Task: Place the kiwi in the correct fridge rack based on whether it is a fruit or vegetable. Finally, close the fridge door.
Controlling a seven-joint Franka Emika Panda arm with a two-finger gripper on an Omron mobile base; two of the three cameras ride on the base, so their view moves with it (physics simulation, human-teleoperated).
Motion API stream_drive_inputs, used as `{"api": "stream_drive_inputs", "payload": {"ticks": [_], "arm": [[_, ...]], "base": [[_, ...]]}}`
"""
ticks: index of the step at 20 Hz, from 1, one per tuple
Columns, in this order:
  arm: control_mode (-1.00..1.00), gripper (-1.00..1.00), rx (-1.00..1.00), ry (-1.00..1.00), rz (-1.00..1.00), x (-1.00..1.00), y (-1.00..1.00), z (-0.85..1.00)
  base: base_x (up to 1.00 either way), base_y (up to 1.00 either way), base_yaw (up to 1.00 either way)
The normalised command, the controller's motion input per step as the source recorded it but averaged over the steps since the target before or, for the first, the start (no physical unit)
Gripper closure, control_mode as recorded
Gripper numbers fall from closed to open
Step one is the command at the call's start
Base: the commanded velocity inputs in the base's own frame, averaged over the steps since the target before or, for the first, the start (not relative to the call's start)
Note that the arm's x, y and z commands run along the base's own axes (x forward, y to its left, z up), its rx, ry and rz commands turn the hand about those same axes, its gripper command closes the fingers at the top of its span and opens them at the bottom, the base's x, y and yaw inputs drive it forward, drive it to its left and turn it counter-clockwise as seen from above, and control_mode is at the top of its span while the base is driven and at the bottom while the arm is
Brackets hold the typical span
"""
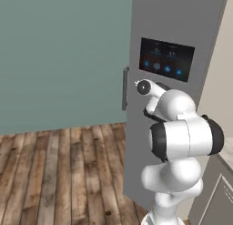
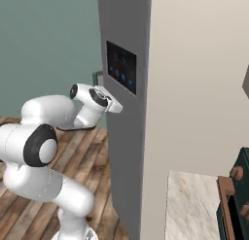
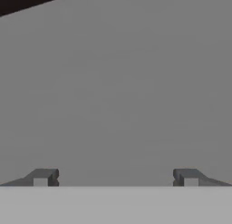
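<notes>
Grey door [image 1: 173, 33] panel faces the arm, with a dark control panel [image 1: 166, 58] set in its upper part and a handle [image 1: 124, 88] at its left edge. The gripper [image 3: 116, 177] points straight at the door surface, just below the control panel, at or very near contact; actual touch cannot be confirmed. Its fingers [image 3: 43, 177] stand wide apart and hold nothing. In the right base view the gripper [image 2: 115, 106] meets the door's front face beside the fridge's [image 2: 194, 78] beige side wall.

The kiwi is out of sight; whether it already lies on a rack inside cannot be told from here.

Judged step: the last one, closing the door. With the hand empty and set flat-on against the panel, placement appears done and a push is in hand. The door is still ajar, angled out from the cabinet.

Next move calls for a steady push along the gripper axis until the door seats, then a straight withdrawal clear of the control panel.
</notes>
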Motion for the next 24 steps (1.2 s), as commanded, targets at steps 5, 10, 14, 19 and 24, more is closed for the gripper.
{"api": "stream_drive_inputs", "payload": {"ticks": [5,10,14,19,24], "arm": [[-1.00,-1.00,0.00,-0.06,-0.15,0.44,-0.32,-0.01],[-1.00,-1.00,0.00,-0.05,-0.16,0.31,-0.40,0.00],[-1.00,-1.00,0.00,-0.05,-0.18,0.23,-0.38,0.00],[-1.00,-1.00,0.00,-0.05,-0.20,0.15,-0.37,0.00],[-1.00,-1.00,0.00,-0.03,-0.22,0.16,-0.45,0.00]], "base": [[0.00,0.00,0.00],[0.00,0.00,0.00],[0.00,0.00,0.00],[0.00,0.00,0.00],[0.00,0.00,0.00]]}}
